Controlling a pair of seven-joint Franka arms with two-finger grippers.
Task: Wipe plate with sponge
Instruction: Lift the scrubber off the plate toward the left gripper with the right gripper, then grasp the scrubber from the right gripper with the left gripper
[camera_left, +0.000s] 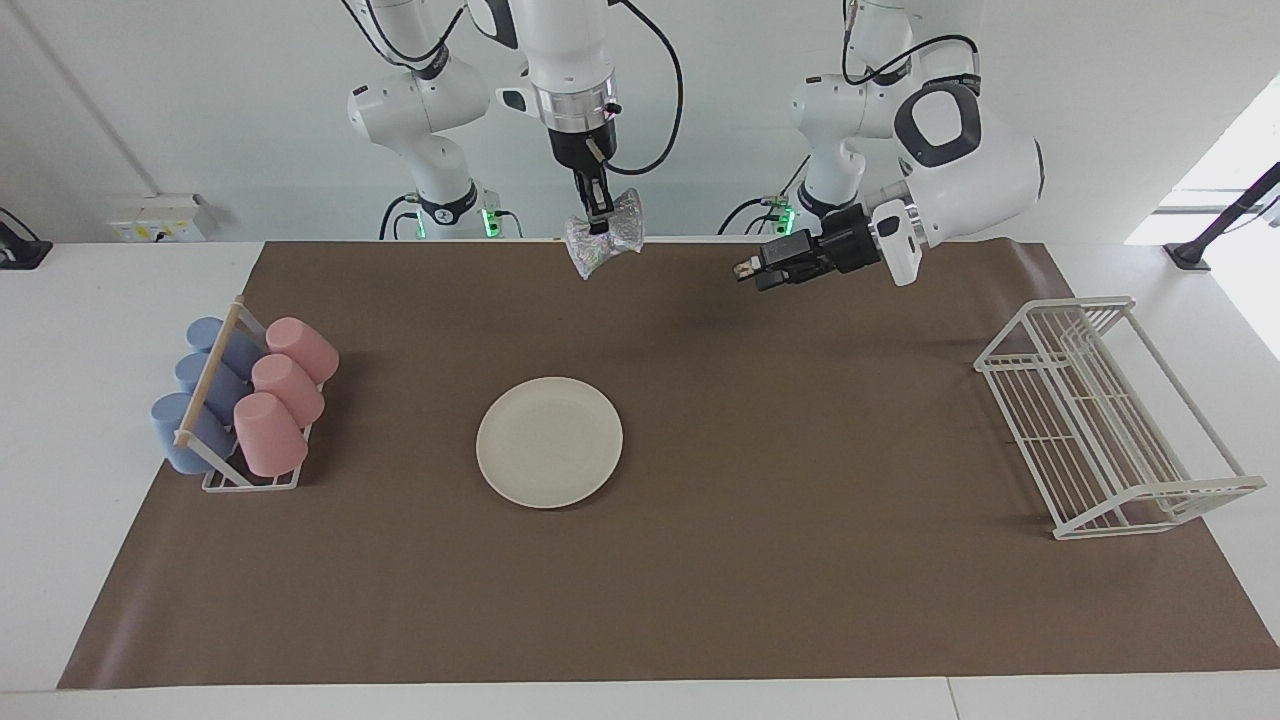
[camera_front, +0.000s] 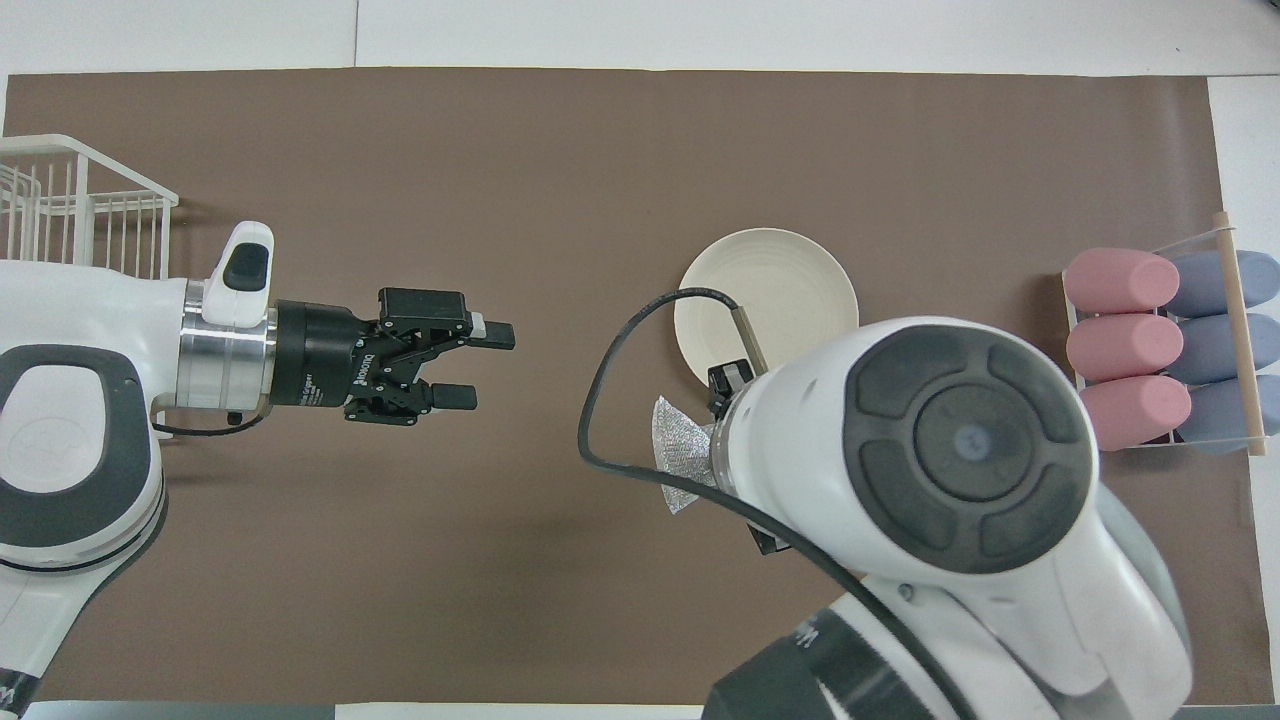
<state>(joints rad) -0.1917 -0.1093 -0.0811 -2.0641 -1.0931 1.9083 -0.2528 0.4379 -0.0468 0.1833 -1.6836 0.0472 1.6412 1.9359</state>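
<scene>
The cream-white plate (camera_left: 549, 441) (camera_front: 770, 305) lies flat on the brown mat, bare. High in the air, my right gripper (camera_left: 599, 217) is shut on the silvery, crinkled sponge (camera_left: 603, 242) (camera_front: 679, 462), which hangs over the mat at the robots' side of the plate, well clear of it. From overhead the right arm hides its own fingers and a piece of the plate's rim. My left gripper (camera_left: 752, 273) (camera_front: 477, 362) hovers open and empty over the mat, toward the left arm's end of the table.
A rack of pink cups (camera_left: 283, 390) and blue cups (camera_left: 200, 390) stands at the right arm's end of the mat. A white wire dish rack (camera_left: 1105, 415) (camera_front: 70, 215) sits at the left arm's end.
</scene>
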